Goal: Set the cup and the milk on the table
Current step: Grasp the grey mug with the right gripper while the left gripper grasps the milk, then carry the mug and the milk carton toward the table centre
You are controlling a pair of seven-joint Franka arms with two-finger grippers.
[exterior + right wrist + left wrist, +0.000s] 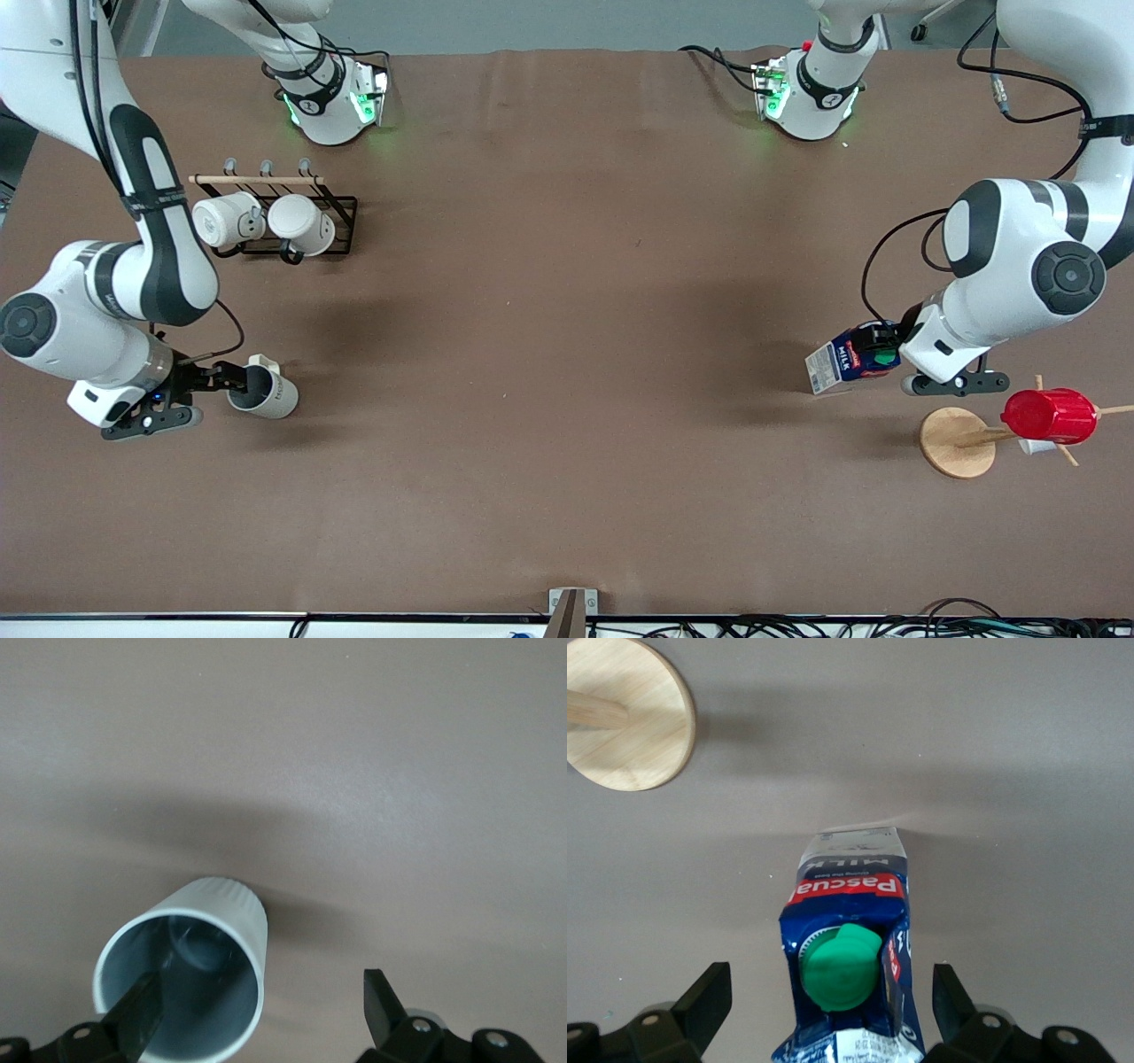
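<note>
Milk (840, 361) and cup (264, 390) down on the desk (567, 354).
My left tool (873, 350) and right tool (232, 379) both stand open; I'd move in and close on the milk and the cup.

The milk (843, 361) carton reads "MILK" on its side and "Pascual" on a red band

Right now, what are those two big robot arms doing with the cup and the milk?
The right gripper is at the small grey-beige mug, one finger inside its rim, at the right arm's end of the brown table. The left gripper has its fingers open around the top of the blue-and-white milk carton, beside the round wooden disc of the stand holding a red ribbed cup.
</note>
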